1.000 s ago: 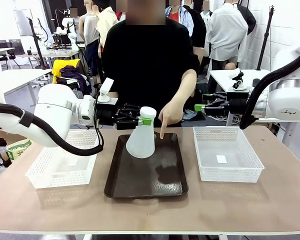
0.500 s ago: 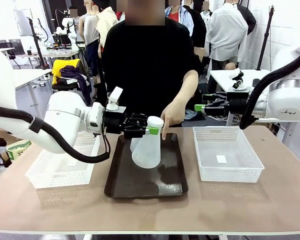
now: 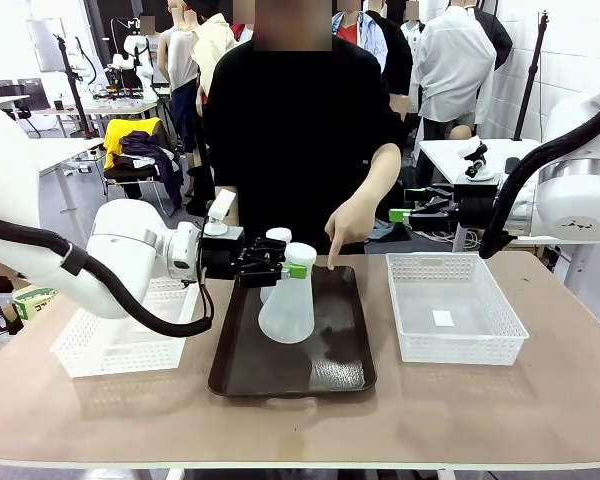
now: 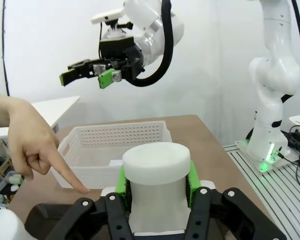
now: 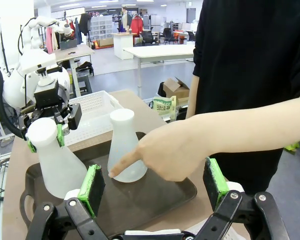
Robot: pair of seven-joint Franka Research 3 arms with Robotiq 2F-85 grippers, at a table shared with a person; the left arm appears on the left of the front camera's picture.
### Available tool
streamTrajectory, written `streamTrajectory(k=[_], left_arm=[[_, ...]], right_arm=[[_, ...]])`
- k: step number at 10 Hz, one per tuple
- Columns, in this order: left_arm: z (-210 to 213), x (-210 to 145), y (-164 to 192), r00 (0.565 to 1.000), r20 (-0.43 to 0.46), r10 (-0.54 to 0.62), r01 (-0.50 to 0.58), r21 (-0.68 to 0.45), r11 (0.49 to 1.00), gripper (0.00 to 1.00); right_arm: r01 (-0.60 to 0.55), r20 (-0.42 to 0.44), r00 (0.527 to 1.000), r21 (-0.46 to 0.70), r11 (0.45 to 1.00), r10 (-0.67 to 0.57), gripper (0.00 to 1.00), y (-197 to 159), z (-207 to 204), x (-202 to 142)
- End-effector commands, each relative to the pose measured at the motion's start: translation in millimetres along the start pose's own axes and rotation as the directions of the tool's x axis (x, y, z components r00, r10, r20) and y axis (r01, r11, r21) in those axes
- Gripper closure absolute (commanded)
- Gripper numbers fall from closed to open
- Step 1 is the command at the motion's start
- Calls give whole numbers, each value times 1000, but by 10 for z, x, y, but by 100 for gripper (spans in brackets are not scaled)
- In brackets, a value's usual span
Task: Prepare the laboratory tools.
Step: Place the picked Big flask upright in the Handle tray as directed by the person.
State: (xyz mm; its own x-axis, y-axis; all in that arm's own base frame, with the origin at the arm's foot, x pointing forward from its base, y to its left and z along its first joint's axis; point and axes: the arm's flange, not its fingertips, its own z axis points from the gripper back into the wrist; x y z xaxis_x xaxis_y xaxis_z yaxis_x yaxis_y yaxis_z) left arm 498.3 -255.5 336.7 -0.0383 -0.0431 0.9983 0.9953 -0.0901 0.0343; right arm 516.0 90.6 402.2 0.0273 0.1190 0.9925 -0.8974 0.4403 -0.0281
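So the left pincer point(image 3: 283, 263) has its green pads pinched on the neck of one conical flask point(image 3: 287, 297), whose base sits on or just over the dark brown tray point(image 3: 342, 371), can't tell which. Second conical flask point(image 3: 273, 251) stands right behind the pincer, on the tray's far end. The person's hand point(image 3: 346, 224) points a finger down at the tray just past the pincer's tip. Right pincer point(image 5: 155, 186) hangs spread wide, nothing between its pads, off above the white lattice basket point(image 3: 485, 339) on the counter point(image 3: 480, 410)
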Motion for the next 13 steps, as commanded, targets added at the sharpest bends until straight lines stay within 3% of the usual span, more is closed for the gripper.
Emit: streamTrajectory(k=[1,4,9,10,13], left_arm=[[113,-107,-7,993,109,-37,35,19,999,100],[220,-278,41,987,159,-6,4,14,1000,100],[256,-485,109,993,113,39,-45,53,998,100],[257,-502,112,992,117,46,-52,51,997,88],[253,-487,110,994,100,54,-60,57,997,29]], right_arm=[[3,-10,1000,-8,1000,-3,0,9,-7,4],[3,-10,1000,-8,1000,-3,0,9,-7,4],[3,-10,1000,-8,1000,-3,0,9,-7,4],[3,-10,1000,-8,1000,-3,0,9,-7,4],[3,-10,1000,-8,1000,-3,0,9,-7,4]])
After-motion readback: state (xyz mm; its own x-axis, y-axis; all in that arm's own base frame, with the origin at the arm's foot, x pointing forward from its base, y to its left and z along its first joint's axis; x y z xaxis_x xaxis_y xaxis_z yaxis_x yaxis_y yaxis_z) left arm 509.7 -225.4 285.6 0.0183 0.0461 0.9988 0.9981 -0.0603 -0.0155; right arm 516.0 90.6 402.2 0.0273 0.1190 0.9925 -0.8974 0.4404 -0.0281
